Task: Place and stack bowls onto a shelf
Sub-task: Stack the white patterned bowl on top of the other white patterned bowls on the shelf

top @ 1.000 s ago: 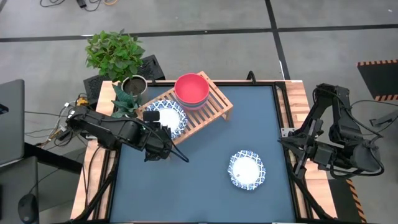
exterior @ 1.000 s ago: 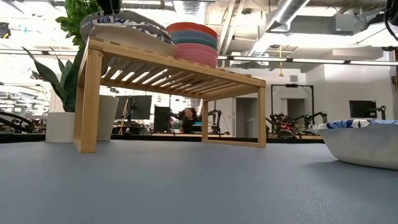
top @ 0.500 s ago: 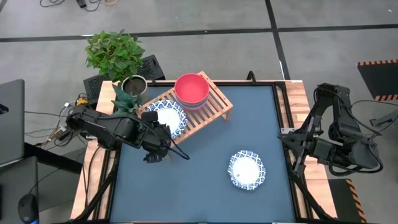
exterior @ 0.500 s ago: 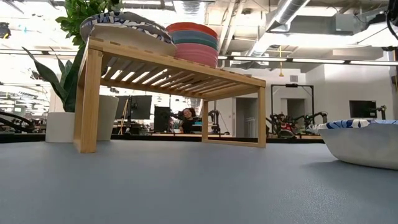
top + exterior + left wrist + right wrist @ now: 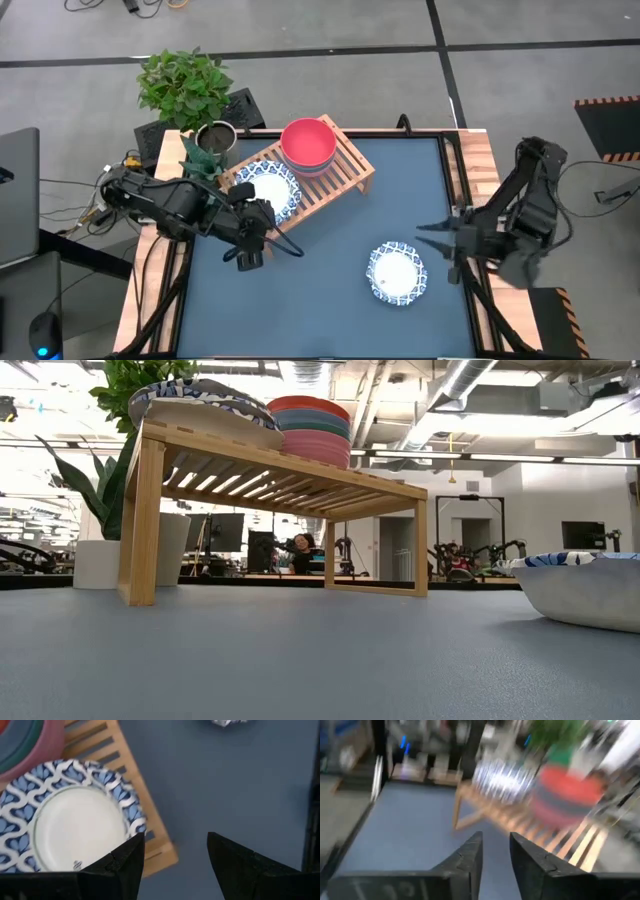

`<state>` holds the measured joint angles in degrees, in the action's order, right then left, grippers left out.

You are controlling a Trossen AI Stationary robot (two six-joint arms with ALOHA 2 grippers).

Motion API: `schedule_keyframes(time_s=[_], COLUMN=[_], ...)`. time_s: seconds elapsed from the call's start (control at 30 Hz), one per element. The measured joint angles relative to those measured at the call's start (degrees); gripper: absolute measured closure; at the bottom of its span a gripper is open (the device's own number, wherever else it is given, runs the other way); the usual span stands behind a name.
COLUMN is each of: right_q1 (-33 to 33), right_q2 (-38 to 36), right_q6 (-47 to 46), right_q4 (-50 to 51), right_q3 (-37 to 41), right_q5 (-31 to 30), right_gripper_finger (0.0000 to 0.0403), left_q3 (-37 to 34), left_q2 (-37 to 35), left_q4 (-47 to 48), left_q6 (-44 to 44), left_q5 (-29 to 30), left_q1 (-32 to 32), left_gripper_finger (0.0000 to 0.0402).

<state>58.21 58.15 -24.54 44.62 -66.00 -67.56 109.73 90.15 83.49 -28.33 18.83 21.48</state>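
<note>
Since second ago, we see right gripper [image 5: 428, 235] swung in from table's right edge to just right of lone patterned dish [image 5: 396, 272] on blue tabletop [image 5: 330, 300]; left gripper [image 5: 250, 258] backed off shelf [image 5: 340, 170] toward table front. Shelf holds patterned dish stack [image 5: 265, 190] beside stacked plain bowls [image 5: 308, 143], red on top. We see both grippers' fingers parted, holding nothing. Potted plant [image 5: 185, 85] behind shelf.
</note>
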Motion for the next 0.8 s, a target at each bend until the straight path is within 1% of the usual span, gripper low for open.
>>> schedule_keyframes(time_s=[0.1,0.2,0.33,0.5,0.57,0.63,0.8], right_q1=[-2.3,-3.4,-2.8,0.0,1.1,1.6,1.8], right_q2=[0.2,0.8,2.6,7.8,10.7,14.1,21.3], right_q6=[-8.3,-13.9,-18.5,-18.7,-18.8,-18.6,-17.0], right_q4=[6.6,8.4,6.7,1.0,-1.6,-3.2,-4.5], right_q3=[2.5,6.6,13.0,19.2,19.9,20.1,20.2], right_q5=[10.0,16.3,23.3,34.7,37.6,39.4,40.9], right_gripper_finger=[0.026,0.0245,0.0242,0.0246,0.0247,0.0247,0.0244], left_q3=[0.0,0.0,0.0,0.0,0.0,0.0,0.0], left_q2=[0.0,0.0,0.0,0.0,0.0,0.0,0.0], left_q4=[-3.2,-8.0,-13.8,-19.7,-21.7,-23.2,-26.3], left_q6=[0.0,0.0,0.5,3.6,4.3,5.4,8.7], left_q5=[0.0,-1.0,-3.1,-3.2,-3.2,-3.1,-3.0], left_q1=[0.0,0.0,0.4,1.8,2.3,2.7,3.9], left_gripper_finger=[0.0201,0.0201,0.0201,0.0201,0.0201,0.0201,0.0201])
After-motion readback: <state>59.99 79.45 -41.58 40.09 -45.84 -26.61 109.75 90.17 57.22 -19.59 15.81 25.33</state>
